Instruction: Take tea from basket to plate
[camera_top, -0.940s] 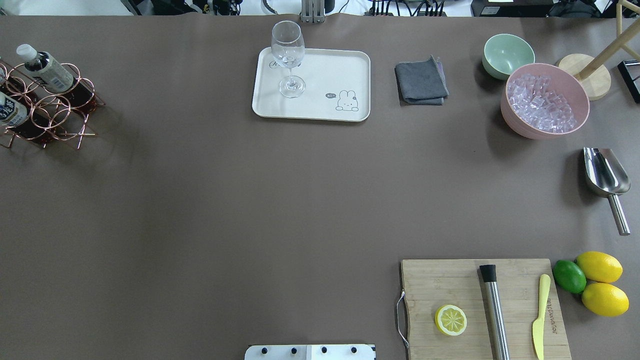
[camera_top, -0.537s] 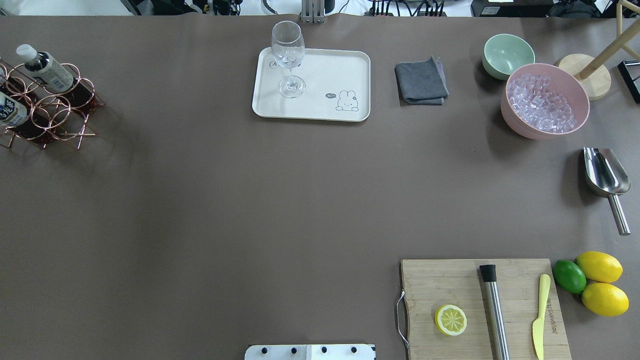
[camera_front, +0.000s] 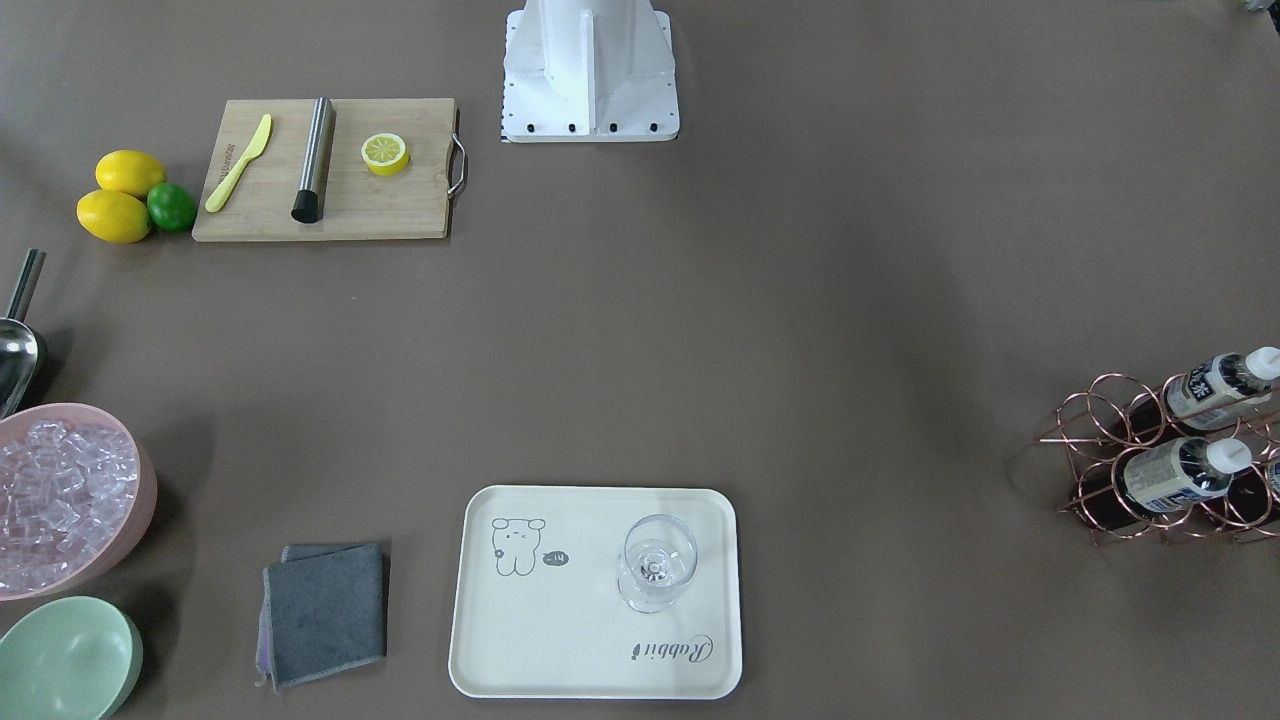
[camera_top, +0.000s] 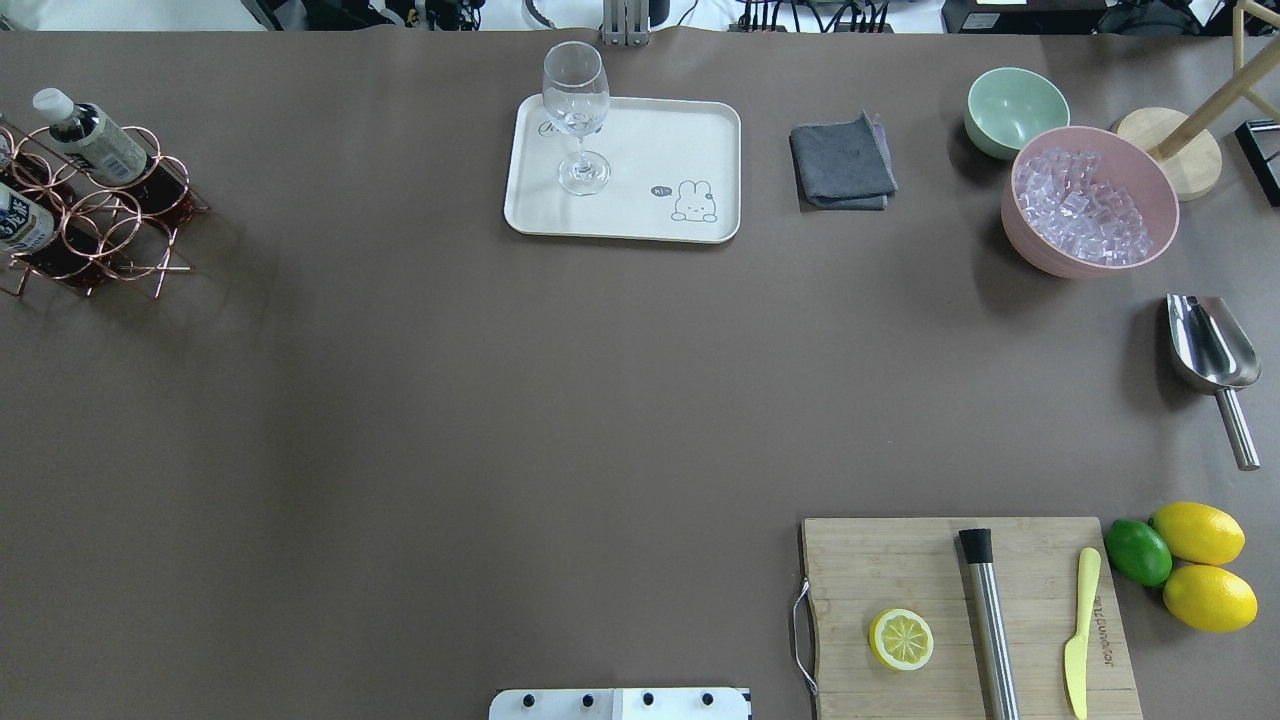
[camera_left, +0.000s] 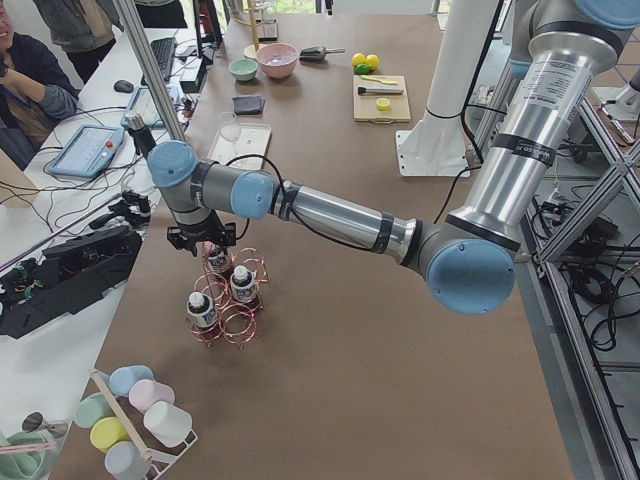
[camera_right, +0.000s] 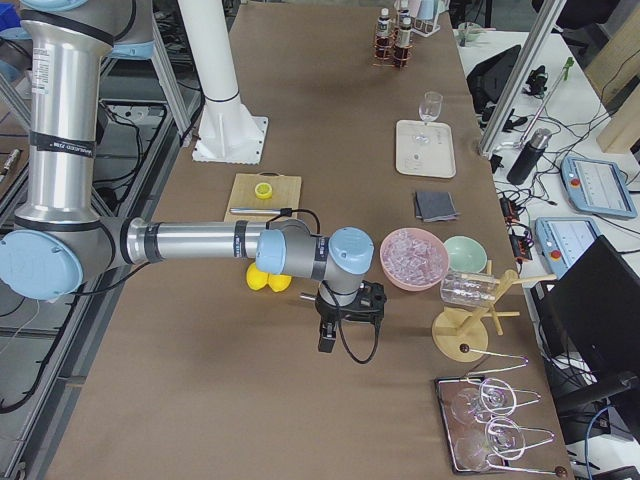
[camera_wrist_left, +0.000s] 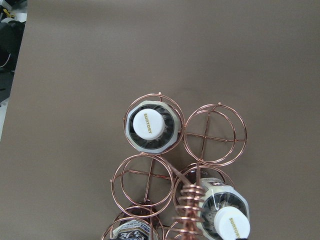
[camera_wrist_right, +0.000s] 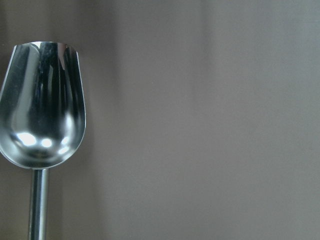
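Note:
Three tea bottles stand in the copper wire basket (camera_top: 110, 215) at the table's far left end. Two show in the overhead view (camera_top: 92, 135) and the front view (camera_front: 1170, 470). The left wrist view looks straight down on a white cap (camera_wrist_left: 147, 124) in its ring (camera_wrist_left: 215, 130). In the exterior left view my left gripper (camera_left: 208, 243) hangs just above the bottles (camera_left: 243, 283); it is mostly open, but I cannot tell if it is closing. The cream plate (camera_top: 640, 200) lies at the far middle. My right gripper (camera_right: 333, 335) hovers over the table's right end; it is open.
A wine glass (camera_top: 577, 120) stands on the plate's left part. A grey cloth (camera_top: 842, 162), mint bowl (camera_top: 1015, 108) and pink bowl of ice (camera_top: 1090, 200) lie to the right. A steel scoop (camera_wrist_right: 42, 105) is below the right wrist. The cutting board (camera_top: 965, 615) is near right.

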